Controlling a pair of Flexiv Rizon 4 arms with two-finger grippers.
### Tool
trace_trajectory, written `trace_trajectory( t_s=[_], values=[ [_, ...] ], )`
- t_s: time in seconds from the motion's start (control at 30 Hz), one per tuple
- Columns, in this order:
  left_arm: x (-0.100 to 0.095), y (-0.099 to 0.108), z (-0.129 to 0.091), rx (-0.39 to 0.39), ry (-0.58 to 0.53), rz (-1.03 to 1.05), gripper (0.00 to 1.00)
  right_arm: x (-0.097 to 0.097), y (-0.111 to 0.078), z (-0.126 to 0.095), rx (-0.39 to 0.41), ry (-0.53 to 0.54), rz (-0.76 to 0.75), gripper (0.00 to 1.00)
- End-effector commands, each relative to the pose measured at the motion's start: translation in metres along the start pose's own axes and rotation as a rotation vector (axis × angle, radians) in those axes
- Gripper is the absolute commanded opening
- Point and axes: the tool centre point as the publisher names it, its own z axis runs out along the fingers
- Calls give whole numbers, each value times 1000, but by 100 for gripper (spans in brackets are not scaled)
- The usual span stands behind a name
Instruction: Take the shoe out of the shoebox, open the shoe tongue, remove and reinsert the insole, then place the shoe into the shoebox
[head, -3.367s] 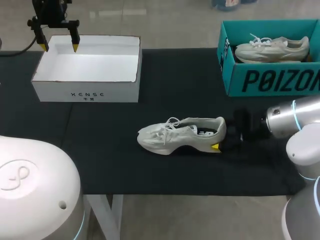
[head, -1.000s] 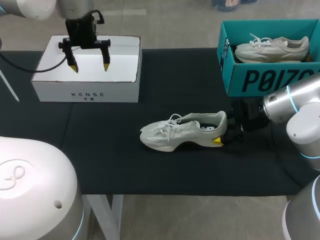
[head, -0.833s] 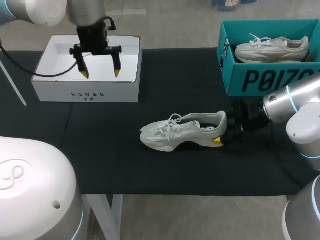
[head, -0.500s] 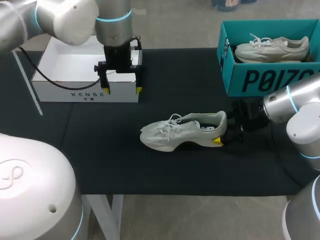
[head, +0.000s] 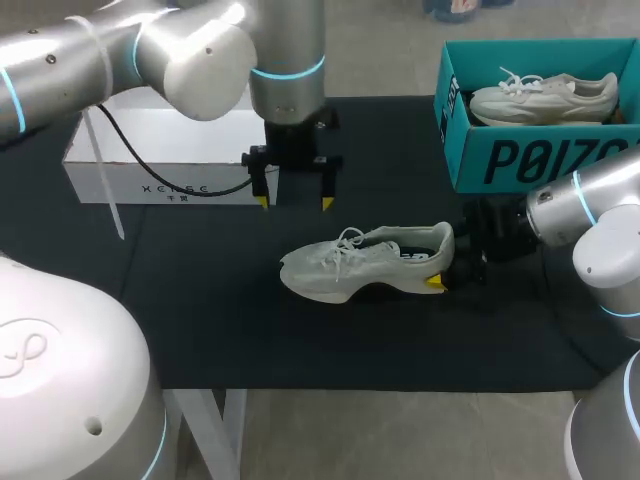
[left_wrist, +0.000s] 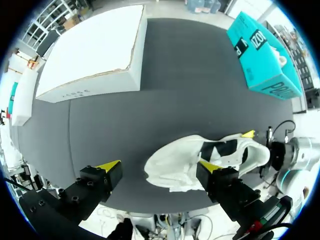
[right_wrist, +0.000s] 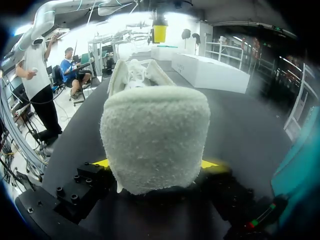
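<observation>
A pale grey-white shoe (head: 365, 262) stands upright on the black table, toe pointing left. My right gripper (head: 447, 268) is shut on its heel. In the right wrist view the fuzzy heel (right_wrist: 155, 135) fills the space between both yellow-tipped fingers (right_wrist: 102, 163). My left gripper (head: 295, 203) hangs open just behind the laces, touching nothing. In the left wrist view the shoe (left_wrist: 195, 160) lies below and ahead of that gripper (left_wrist: 160, 167). The white shoebox (head: 130, 180) stands at the back left, partly hidden by my left arm.
A teal box (head: 540, 160) holding a second shoe (head: 545, 98) stands at the back right, close behind my right arm. In the left wrist view the white box (left_wrist: 95, 55) and the teal box (left_wrist: 260, 60) lie beyond the shoe. A black cable hangs from my left arm.
My left arm has swung from above the white shoebox to the right and forward, ending just behind the shoe's laces. The right gripper and shoe have stayed still.
</observation>
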Motion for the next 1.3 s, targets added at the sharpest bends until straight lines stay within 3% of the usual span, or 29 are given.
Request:
trace_trajectory(
  t_s=[0.03, 0.43, 0.87, 1.3],
  values=[
    [21, 7, 6, 31, -34, 8, 100, -3, -2, 5, 5, -1, 1, 0],
    [53, 17, 15, 88, -9, 32, 100, -3, -2, 5, 5, -1, 1, 0],
    [92, 10, 43, 126, -2, 113, 100, -3, -2, 5, 5, -1, 1, 0],
    [125, 20, 40, 158, 22, 188, 100, -3, -2, 5, 5, -1, 1, 0]
  ],
)
